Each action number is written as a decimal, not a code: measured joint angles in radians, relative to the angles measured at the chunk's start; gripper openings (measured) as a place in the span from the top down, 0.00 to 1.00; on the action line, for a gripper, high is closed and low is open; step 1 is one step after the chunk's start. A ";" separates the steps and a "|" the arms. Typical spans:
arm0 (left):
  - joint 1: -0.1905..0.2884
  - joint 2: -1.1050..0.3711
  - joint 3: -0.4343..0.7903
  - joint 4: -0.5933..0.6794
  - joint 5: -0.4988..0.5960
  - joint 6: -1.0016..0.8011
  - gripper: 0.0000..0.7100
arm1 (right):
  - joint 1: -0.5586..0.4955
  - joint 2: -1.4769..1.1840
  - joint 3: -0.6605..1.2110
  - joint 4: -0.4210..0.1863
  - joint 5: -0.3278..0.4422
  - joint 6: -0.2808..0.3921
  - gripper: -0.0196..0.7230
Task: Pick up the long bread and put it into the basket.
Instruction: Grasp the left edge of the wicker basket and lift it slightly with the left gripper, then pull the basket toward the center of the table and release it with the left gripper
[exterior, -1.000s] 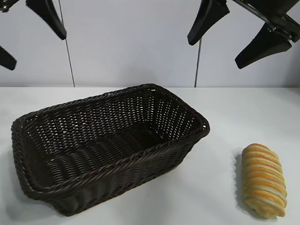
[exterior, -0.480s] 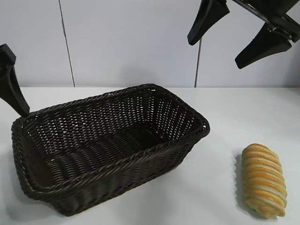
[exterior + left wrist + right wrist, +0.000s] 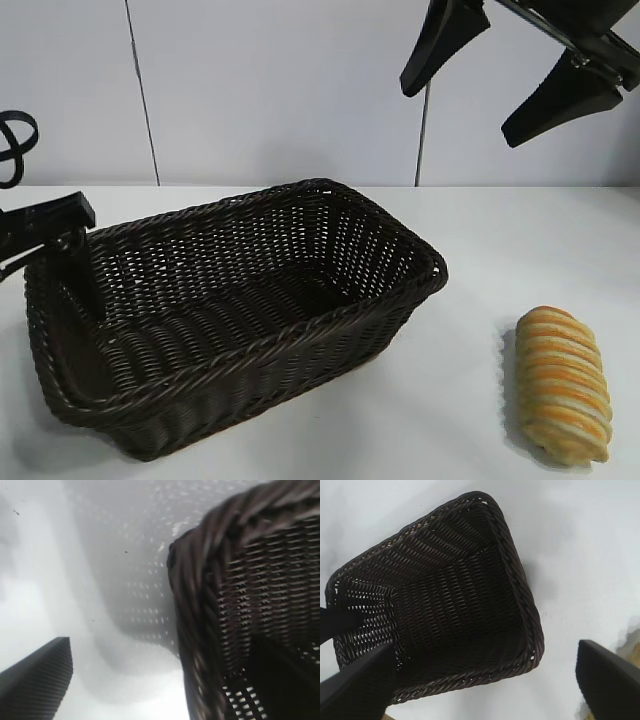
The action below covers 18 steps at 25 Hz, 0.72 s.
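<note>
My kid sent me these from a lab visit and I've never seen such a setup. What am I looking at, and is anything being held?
It is a two-armed robot at a white table. One picture looks at it from outside; the other two come from cameras on each wrist. A dark wicker basket and a striped long bread lie apart on the table. The right gripper hangs open high above, holding nothing. The left gripper is down at the basket's far-left end, straddling its rim, one finger inside.

My view close against the basket (image 3: 210, 605) braided rim, woven wall beside it, white table (image 3: 75, 555) beyond, one of my ribbed fingers (image 3: 37, 680) at the edge
</note>
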State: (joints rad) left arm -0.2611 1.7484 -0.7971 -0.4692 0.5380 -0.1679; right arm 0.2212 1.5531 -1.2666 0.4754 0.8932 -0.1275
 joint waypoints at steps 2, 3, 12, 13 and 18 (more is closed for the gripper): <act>-0.002 0.005 0.000 -0.004 -0.008 0.002 0.23 | 0.000 0.000 0.000 0.000 0.000 0.000 0.04; -0.002 0.006 0.000 -0.005 -0.013 0.002 0.31 | 0.000 0.000 0.000 0.000 0.000 0.000 0.04; -0.002 0.010 -0.070 -0.008 0.018 0.017 0.86 | 0.000 0.000 0.000 0.000 0.000 0.000 0.04; -0.002 0.013 -0.084 -0.003 0.031 0.024 0.86 | 0.000 0.000 0.000 0.000 -0.001 0.000 0.04; -0.002 0.014 -0.167 0.013 0.126 0.067 0.86 | 0.000 0.000 0.000 0.000 -0.001 0.000 0.04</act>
State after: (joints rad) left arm -0.2633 1.7627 -0.9643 -0.4562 0.6639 -0.1006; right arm 0.2212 1.5531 -1.2666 0.4754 0.8922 -0.1275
